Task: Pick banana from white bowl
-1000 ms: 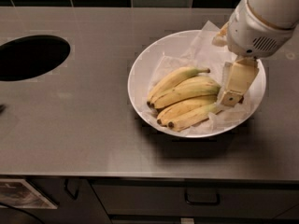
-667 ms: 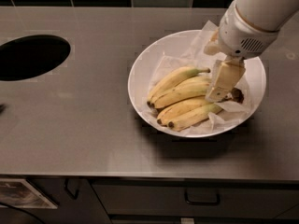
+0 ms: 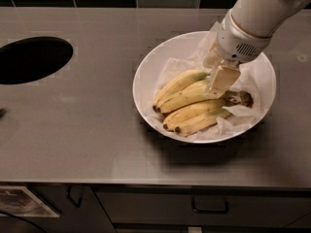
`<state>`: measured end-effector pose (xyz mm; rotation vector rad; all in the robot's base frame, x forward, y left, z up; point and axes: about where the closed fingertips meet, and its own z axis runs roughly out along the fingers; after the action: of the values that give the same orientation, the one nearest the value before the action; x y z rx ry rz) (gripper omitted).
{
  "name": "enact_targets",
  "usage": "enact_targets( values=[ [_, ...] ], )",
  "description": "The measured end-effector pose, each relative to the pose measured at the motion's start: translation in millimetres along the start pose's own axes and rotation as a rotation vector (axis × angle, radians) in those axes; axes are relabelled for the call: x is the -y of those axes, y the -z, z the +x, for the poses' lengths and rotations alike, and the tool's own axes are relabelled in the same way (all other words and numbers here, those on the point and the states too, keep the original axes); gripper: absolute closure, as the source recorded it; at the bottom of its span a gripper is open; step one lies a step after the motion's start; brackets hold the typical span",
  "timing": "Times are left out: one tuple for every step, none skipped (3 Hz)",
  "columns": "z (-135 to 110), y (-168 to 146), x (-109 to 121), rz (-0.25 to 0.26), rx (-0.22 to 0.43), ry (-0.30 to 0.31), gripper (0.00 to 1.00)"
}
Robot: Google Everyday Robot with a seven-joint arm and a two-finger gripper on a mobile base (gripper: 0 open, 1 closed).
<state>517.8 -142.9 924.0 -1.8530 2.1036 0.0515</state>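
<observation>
The white bowl (image 3: 144, 72) stands on the grey counter, right of the middle, lined with white paper. Several yellow bananas lie in it side by side. The banana (image 3: 197, 111) is the long one second from the back; its dark brown stem stub (image 3: 241, 99) points right. My gripper (image 3: 219, 83) hangs from the white arm that comes in from the top right. It is down inside the bowl, over the right ends of the two rear bananas and just above-left of the dark stub. It holds nothing that I can see.
A round black opening (image 3: 31, 59) is cut into the counter at the left. Dark tiles run along the back wall. Cabinet drawers with a handle (image 3: 210, 210) lie below the counter's front edge.
My gripper has moved left and slightly down, from the bowl's right side to over the bananas' stem ends. The bananas and bowl have not moved.
</observation>
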Motion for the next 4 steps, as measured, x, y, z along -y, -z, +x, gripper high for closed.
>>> enact_targets(
  values=[
    [0.6,-4.7,0.2,-0.01,-0.001,0.0,0.4],
    [2.2,-13.9,-1.9,-0.034,-0.001,0.001,0.41],
    [2.7,-21.9,-5.0,-0.057,-0.003,0.006,0.43],
    [2.3,-29.6,-7.5,-0.08,-0.006,0.013,0.48]
  ],
)
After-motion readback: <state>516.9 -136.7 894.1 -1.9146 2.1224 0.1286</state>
